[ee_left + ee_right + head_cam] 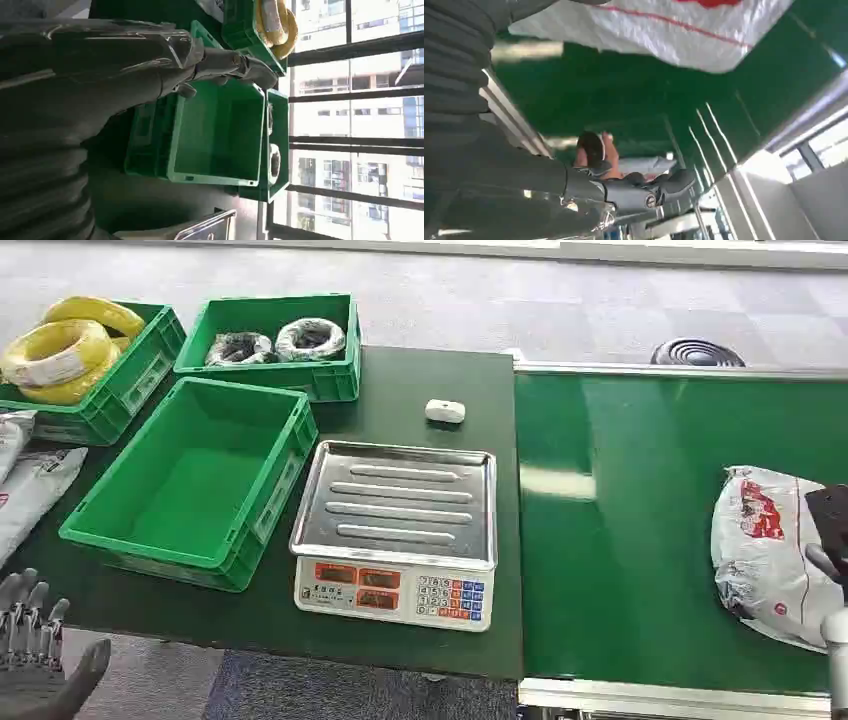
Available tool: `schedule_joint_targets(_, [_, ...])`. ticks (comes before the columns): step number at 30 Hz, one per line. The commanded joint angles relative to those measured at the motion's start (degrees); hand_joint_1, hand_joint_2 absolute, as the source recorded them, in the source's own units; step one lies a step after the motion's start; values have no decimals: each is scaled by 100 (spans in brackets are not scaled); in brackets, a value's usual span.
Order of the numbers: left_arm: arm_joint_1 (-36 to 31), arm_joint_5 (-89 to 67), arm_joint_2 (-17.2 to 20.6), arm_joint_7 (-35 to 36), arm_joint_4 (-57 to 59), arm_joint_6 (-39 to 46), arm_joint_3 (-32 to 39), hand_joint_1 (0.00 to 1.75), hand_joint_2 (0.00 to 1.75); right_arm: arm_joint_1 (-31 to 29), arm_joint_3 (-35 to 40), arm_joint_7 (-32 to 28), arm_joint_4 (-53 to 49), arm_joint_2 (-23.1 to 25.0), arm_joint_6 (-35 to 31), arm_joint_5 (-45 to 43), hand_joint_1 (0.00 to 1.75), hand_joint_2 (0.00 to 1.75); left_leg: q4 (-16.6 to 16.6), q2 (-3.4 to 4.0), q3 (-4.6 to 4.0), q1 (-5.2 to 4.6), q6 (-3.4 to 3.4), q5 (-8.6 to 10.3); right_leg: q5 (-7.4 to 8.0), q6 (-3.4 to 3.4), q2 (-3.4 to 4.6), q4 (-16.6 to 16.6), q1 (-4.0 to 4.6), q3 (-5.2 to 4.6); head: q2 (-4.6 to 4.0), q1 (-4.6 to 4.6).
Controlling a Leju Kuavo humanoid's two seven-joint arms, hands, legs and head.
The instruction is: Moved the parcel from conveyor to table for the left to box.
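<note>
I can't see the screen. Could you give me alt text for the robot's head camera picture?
A white parcel lies on a green conveyor at right, beside a table holding a scale, an empty green crate, and two crates of coiled cable. The robot's left hand shows bottom left.

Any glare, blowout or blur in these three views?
Head view: sharp; a pale reflection streak on the conveyor belt and sheen on the scale tray. Left wrist view: windows blown bright, the left hand dark against them. Right wrist view: soft and blurred, the parcel unsharp, bright overexposed patch at the belt's edge.
</note>
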Motion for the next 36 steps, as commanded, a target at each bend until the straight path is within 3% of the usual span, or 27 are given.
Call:
schedule_joint_targets(1, [-278, -33, 183, 7, 418, 50, 280, 0, 175, -1274, 1106, 437, 2163, 284, 2093, 202, 0, 175, -17, 32, 13, 2, 2, 8, 17, -17, 22, -16, 5, 0, 0, 0])
schedule_joint_targets(6, [-238, -57, 135, 1, 364, 115, 271, 0, 175, -1505, 1320, 764, 2450, 309, 2388, 390, 0, 175, -9, 24, 10, -2, 2, 1, 7, -12, 17, -6, 1, 0, 0, 0])
schedule_joint_targets(13, [-196, -142, 44, 6, 332, 22, 319, 0, 175, -1601, 1814, 1488, 2773, 288, 3726, 629, 0, 175, -8, 14, 0, -2, 2, 2, 4, -9, 8, -4, 0, -8, 0, 0])
schedule_joint_targets(18, [-183, -149, 44, -5, 350, 30, 304, 0, 175, -1565, 1850, 1493, 2784, 278, 3743, 650, 0, 175, -7, 8, 1, 0, 2, 2, 4, -10, 2, -6, 2, -5, 0, 2])
schedule_joint_targets(21, [-157, -157, 44, -54, 376, -20, 293, 0, 175, -1474, 2249, 1509, 2751, 191, 4008, 980, 0, 175, -9, 6, 3, -1, 3, 3, 4, -11, 0, -9, 2, -2, 0, 0])
schedule_joint_targets(22, [-127, -161, 44, -62, 381, -36, 301, 0, 175, -1424, 2245, 1510, 2747, 201, 3934, 979, 23, 175, -6, 2, 2, 0, 2, 2, 2, -8, -2, -7, 2, -2, 0, 0])
schedule_joint_targets(23, [-105, -158, 44, -67, 375, -55, 315, 0, 175, -1418, 2242, 1558, 2743, 209, 3859, 989, 145, 175, -16, 5, 7, 0, 4, 6, 7, -14, -3, -16, 3, 2, 0, -2])
schedule_joint_targets(24, [-78, -154, 44, -71, 357, -76, 327, 0, 175, -1429, 2245, 1613, 2730, 222, 3787, 1005, 173, 175, -23, 4, 10, 1, 5, 9, 10, -17, -7, -24, 5, 7, 0, 0])
schedule_joint_targets(28, [-2, -81, 44, -22, 272, -112, 363, 0, 175, -1520, 2026, 2071, 2654, 347, 3072, 971, 175, 175, -4, 1, 2, 0, 2, 0, 2, -7, -2, -5, 1, -2, 0, -2])
schedule_joint_targets(36, [-107, -100, 44, -2, 363, -248, 433, 0, 175, -1334, 1862, 2072, 2564, 292, 2944, 881, 175, 175, -11, -3, 3, 0, 2, 4, 4, -11, -8, -10, 3, 0, 0, 0])
